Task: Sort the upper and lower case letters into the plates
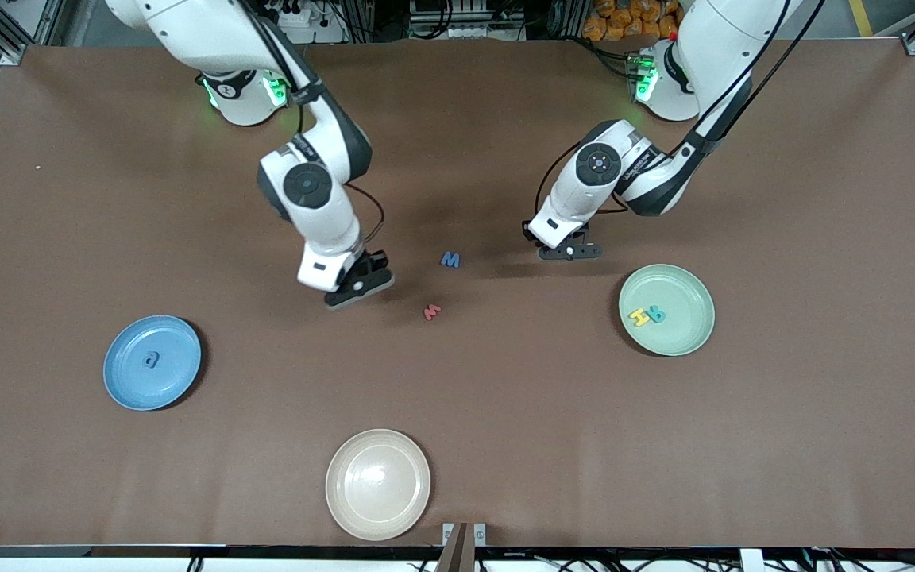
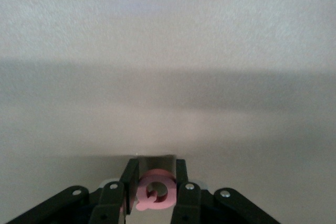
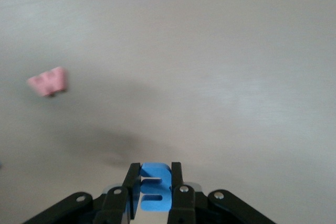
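Left hand (image 2: 153, 191) and right hand (image 3: 151, 190) each pinch one letter.

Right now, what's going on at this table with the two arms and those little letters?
Both arms are sorting small foam letters into plates. The left gripper is shut on a pink letter down at the table near the green plate, which already holds a yellow letter and a teal letter. The right gripper is shut on a blue letter. The blue plate holds one blue letter. A blue M and a red letter lie on the table; the beige plate holds nothing.
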`<state>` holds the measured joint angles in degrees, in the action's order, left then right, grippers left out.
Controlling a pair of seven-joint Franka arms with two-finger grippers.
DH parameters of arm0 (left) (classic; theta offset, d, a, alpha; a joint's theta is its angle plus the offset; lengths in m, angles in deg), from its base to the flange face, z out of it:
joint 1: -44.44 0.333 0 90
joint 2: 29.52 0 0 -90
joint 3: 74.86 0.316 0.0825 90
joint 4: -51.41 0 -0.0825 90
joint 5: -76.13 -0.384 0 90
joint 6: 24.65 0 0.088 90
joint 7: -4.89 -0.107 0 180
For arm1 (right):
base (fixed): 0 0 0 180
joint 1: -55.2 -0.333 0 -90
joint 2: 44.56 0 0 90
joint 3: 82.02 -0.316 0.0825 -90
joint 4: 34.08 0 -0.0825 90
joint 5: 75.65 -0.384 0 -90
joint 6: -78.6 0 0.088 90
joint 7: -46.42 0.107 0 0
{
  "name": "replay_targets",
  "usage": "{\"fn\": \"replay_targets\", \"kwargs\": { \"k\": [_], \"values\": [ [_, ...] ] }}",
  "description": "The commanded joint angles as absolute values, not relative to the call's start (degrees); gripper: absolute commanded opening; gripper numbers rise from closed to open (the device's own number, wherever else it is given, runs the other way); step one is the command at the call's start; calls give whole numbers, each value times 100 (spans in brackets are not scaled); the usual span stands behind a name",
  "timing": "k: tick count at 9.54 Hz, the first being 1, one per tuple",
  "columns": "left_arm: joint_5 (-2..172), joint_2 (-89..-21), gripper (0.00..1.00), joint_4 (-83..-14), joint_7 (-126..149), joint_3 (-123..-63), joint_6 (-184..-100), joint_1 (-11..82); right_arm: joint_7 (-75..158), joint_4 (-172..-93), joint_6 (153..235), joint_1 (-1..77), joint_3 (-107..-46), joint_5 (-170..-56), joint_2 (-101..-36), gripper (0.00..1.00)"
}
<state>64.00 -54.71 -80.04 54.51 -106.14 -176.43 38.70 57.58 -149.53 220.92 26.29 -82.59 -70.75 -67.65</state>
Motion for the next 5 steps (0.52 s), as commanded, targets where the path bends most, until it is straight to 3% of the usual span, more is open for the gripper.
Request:
{"fn": "replay_targets", "kwargs": {
  "k": [1,5],
  "values": [
    [6409,-5492,15,-7535,5456,-10624,-17005,3916,5926,-14580,21520,2891,-7766,-6950,-6688,0],
    [6418,-5483,14,-6788,3887,-10624,-15931,4740,5252,-14324,21615,4197,-7525,-6581,-6872,0]
  ]
}}
